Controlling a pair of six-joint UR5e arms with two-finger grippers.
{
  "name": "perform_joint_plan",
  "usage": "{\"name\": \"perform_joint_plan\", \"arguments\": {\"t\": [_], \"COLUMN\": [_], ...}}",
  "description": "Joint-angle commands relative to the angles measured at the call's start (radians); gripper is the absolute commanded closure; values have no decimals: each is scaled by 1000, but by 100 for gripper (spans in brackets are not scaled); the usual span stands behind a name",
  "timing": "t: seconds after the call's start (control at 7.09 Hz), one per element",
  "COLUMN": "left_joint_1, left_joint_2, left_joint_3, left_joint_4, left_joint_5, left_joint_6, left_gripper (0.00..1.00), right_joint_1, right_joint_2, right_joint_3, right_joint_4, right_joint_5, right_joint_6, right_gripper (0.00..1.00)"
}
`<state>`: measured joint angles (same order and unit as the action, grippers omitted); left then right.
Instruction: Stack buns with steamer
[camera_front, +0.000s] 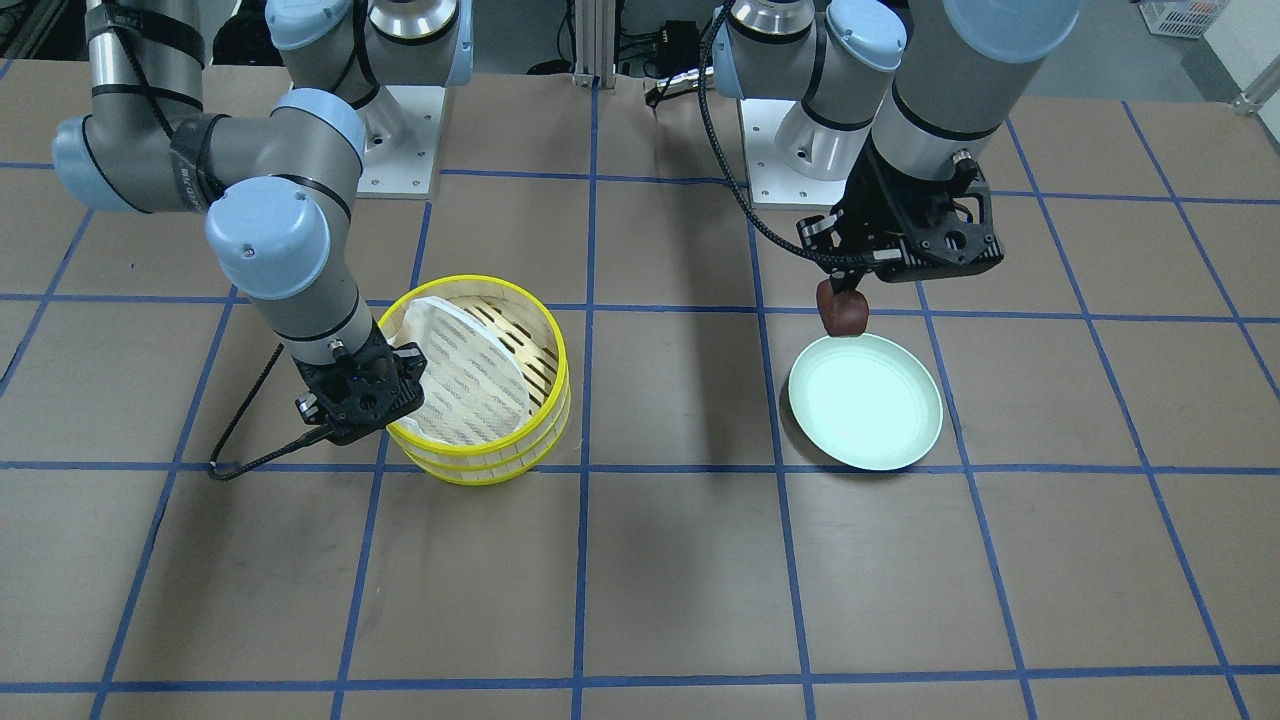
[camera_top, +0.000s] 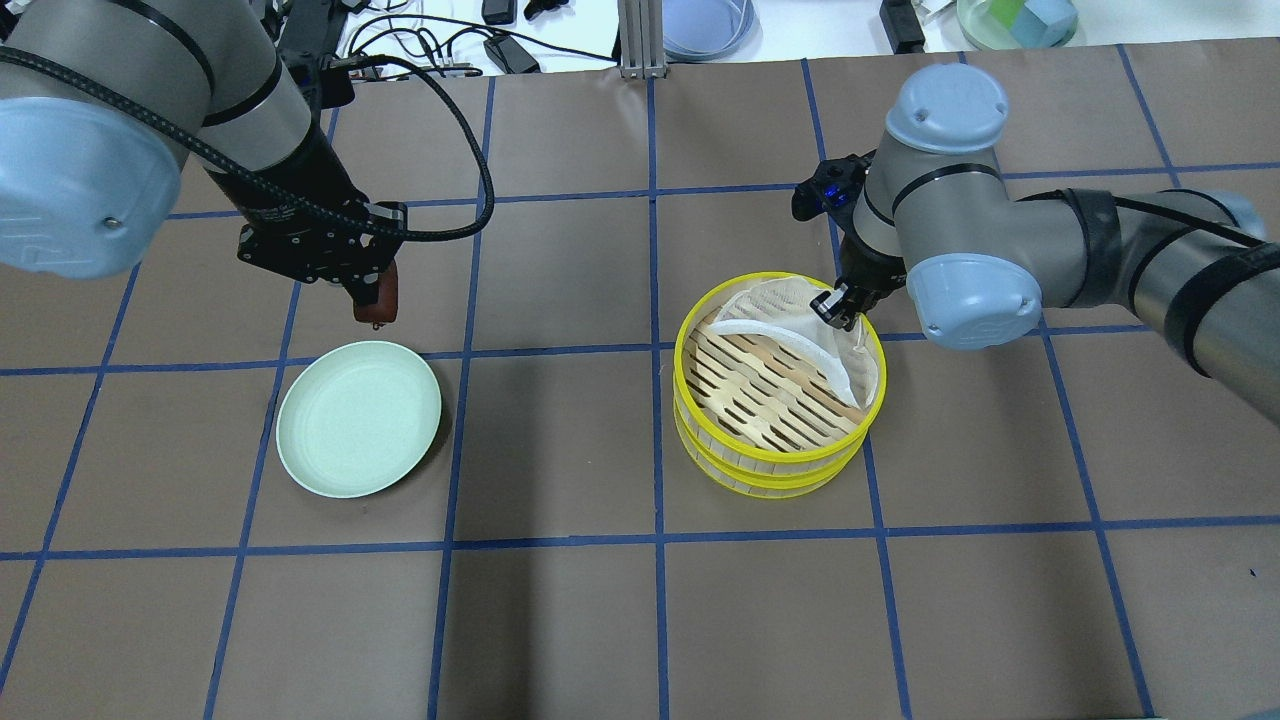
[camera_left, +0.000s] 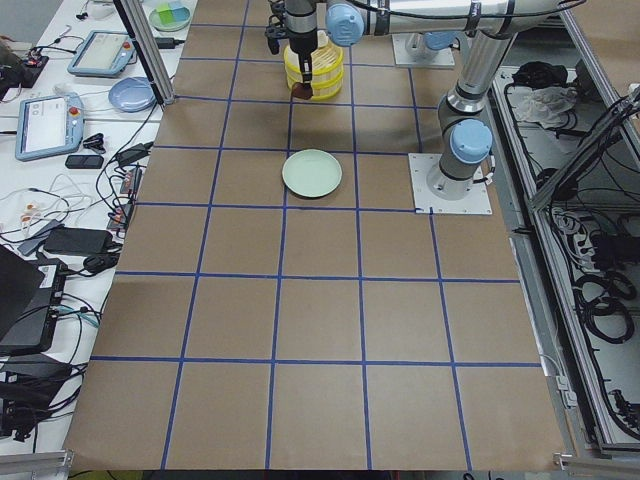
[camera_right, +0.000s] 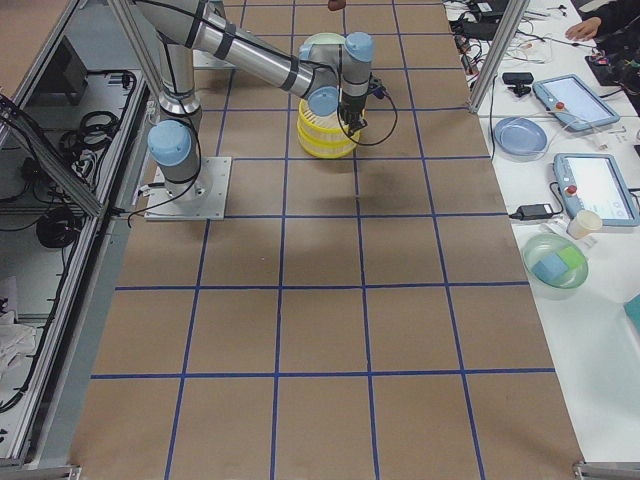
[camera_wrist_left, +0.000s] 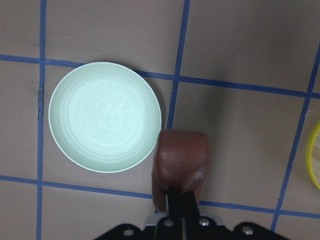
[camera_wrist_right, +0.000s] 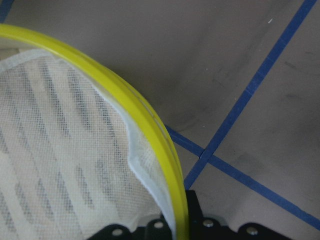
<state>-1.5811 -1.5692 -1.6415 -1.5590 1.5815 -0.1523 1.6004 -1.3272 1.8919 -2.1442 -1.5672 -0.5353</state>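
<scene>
My left gripper (camera_top: 372, 288) is shut on the dark reddish-brown bun (camera_top: 380, 293) and holds it in the air just off the far rim of the pale green plate (camera_top: 358, 417). In the left wrist view the bun (camera_wrist_left: 181, 162) hangs beside the bare plate (camera_wrist_left: 105, 116). The yellow-rimmed steamer (camera_top: 770, 468), two stacked tiers, stands to the right. My right gripper (camera_top: 835, 303) is at its rim, shut on the edge of a white mesh liner (camera_top: 800, 325), which is lifted and tilted over the slatted floor. The cream-white bun is out of view.
The brown table has a blue tape grid. My left arm's black cable (camera_top: 470, 170) loops above the table. The arm bases (camera_front: 400, 140) stand at the robot's edge. Tablets and bowls (camera_right: 545, 260) lie on a side bench beyond the table.
</scene>
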Motion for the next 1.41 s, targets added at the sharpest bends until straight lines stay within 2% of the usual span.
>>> {"name": "perform_joint_plan", "arguments": {"t": [0.0,0.14,0.42,0.56,0.85,0.99,1.13,1.27], "left_joint_1": [1,0,0,0,0,0,0,-8], "left_joint_2": [21,21,27,28,14,20,27,23], "left_joint_3": [9,23,29,23,22,22,22,25], "left_joint_4": [-7,-7,-33,-38,-33,-36,-36,-35], "left_joint_5": [0,-9,-1,-6,0,0,-3,-33], "left_joint_6": [2,-1,-6,-19,-21,-23,-30,-86], "left_gripper": [100,100,100,100,100,100,100,100], "right_joint_1": [1,1,1,1,1,1,1,1], "right_joint_2": [0,0,-1,-3,-64,-142,-202,-211], "right_joint_3": [1,4,6,4,-11,-48,-145,-265], "right_joint_4": [1,3,6,24,43,146,303,425], "right_joint_5": [-7,-5,-5,-4,-4,6,9,12], "right_joint_6": [0,6,8,9,12,17,82,157], "right_gripper": [90,74,20,1,1,1,1,1]}}
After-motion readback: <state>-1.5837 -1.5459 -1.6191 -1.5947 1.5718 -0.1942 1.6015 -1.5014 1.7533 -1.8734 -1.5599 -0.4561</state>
